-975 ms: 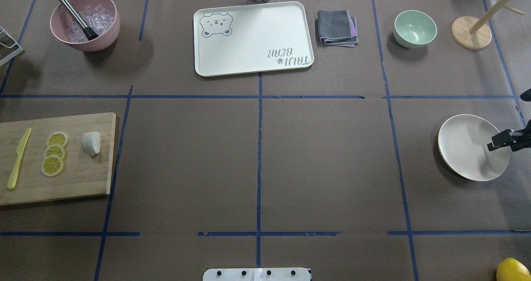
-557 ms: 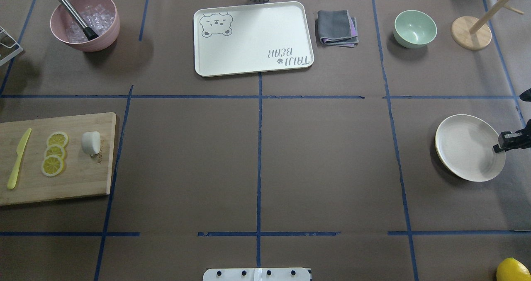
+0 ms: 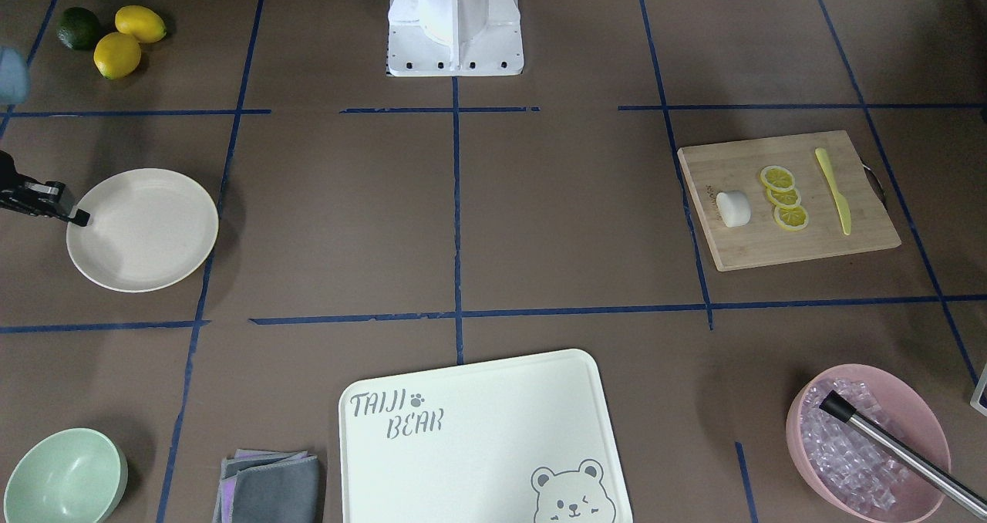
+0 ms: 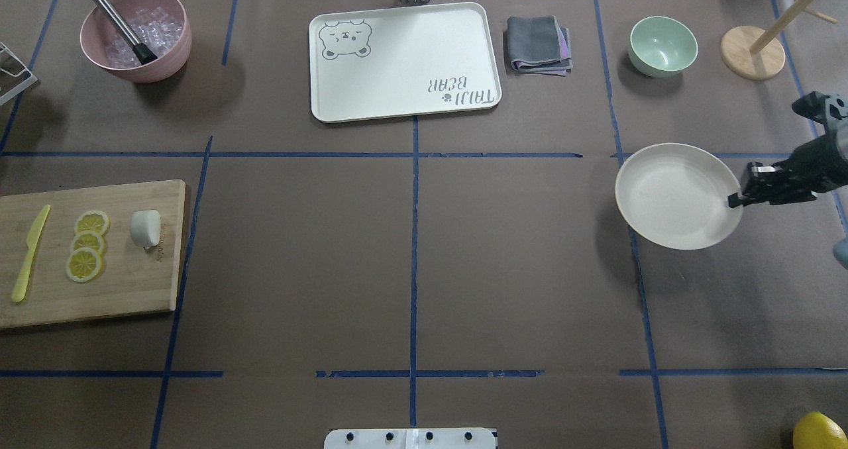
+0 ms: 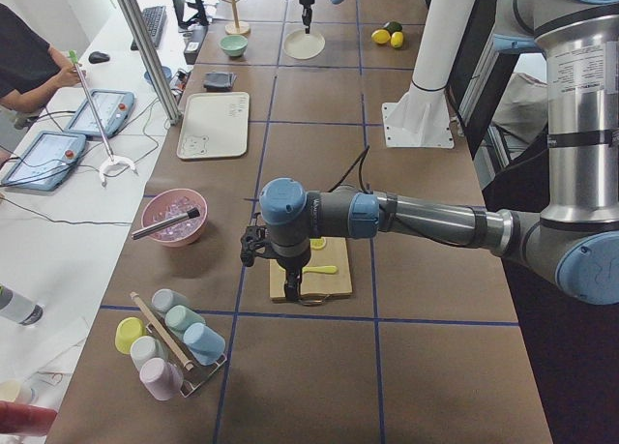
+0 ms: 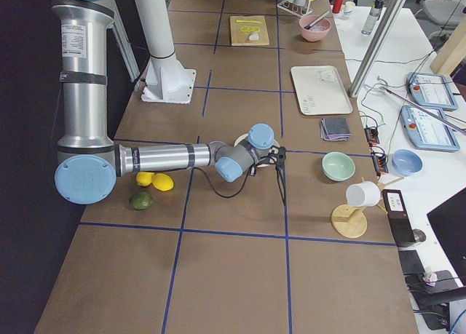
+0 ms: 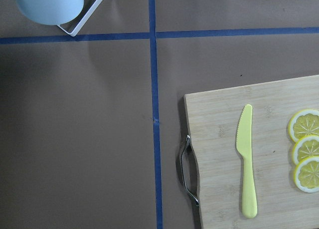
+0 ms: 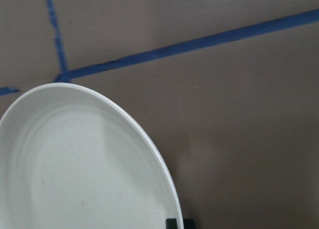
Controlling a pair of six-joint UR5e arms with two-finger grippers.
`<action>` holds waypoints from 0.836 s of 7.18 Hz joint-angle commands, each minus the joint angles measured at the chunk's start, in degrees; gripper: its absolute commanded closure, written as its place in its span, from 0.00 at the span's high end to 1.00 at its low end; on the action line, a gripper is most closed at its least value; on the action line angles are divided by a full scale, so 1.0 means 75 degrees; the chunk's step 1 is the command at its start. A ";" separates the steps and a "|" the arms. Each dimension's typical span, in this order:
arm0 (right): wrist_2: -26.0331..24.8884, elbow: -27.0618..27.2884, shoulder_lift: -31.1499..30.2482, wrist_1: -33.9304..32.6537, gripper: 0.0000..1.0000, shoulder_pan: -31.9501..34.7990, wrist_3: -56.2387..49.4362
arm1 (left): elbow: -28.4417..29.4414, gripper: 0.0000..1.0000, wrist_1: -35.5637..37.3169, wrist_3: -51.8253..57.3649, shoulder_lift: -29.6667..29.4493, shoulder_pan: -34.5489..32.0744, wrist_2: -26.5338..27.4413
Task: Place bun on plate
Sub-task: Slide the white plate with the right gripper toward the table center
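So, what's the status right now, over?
Right claw clamped on plate rim. Left claw above cutting board, grip unclear. Bun on board, far from plate. Nothing between.

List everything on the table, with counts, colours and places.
bun: one, white, on cutting board
plate: one, cream, right side, held by rim
cutting board: one, wooden, left side
lemon slices: three, yellow, on board
knife: one, yellow, on board
pink bowl: one, with ice, far left
tray: one, white, far centre
cloth: one, grey, beside tray
mint bowl: one, green, far right
lemons: two, yellow, near right
right gripper: black, fingers grip plate's rim
left gripper: above cutting board, state unclear
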 commanded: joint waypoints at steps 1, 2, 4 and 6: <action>-0.0078 0.0333 0.1529 -0.0026 0.00 -0.1058 0.2612 | 0.0000 1.00 0.0001 0.0000 0.0000 0.0000 0.0000; -0.0706 0.0310 0.2292 -0.0084 0.00 -0.1725 0.3529 | 0.0000 1.00 -0.0011 0.0000 0.0000 0.0000 0.0011; -0.2498 -0.0190 0.3583 -0.0131 0.00 -0.3121 0.4799 | -0.0186 1.00 0.0001 -0.0012 0.0000 0.0000 0.0011; -0.3194 -0.0639 0.3964 -0.0131 0.00 -0.3815 0.5132 | -0.0257 1.00 0.0012 -0.0012 0.0000 0.0000 0.0000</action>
